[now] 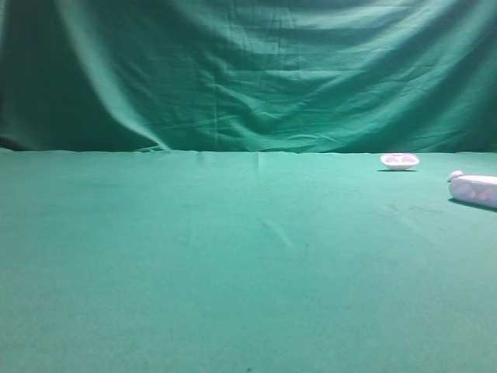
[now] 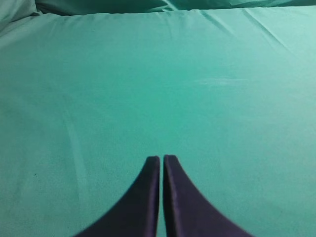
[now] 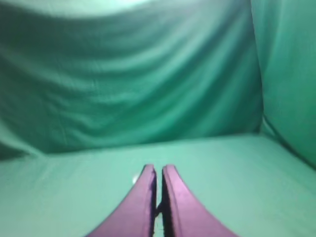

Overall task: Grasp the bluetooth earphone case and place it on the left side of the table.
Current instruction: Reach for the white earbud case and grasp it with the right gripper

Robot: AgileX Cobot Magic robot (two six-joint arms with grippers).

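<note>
A white, pill-shaped object lies on its side at the far right edge of the green table, partly cut off by the frame. Neither arm shows in the exterior high view. In the left wrist view my left gripper hangs over bare green cloth, its dark fingers pressed together with nothing between them. My right gripper is likewise shut and empty, pointing toward the draped backdrop. A small white speck peeks out beside its left finger; I cannot tell what it is.
The shallow white bluetooth earphone case with two hollows sits at the back right near the backdrop. A tiny white blob lies just left of the pill-shaped object's end. Green cloth hangs behind the table.
</note>
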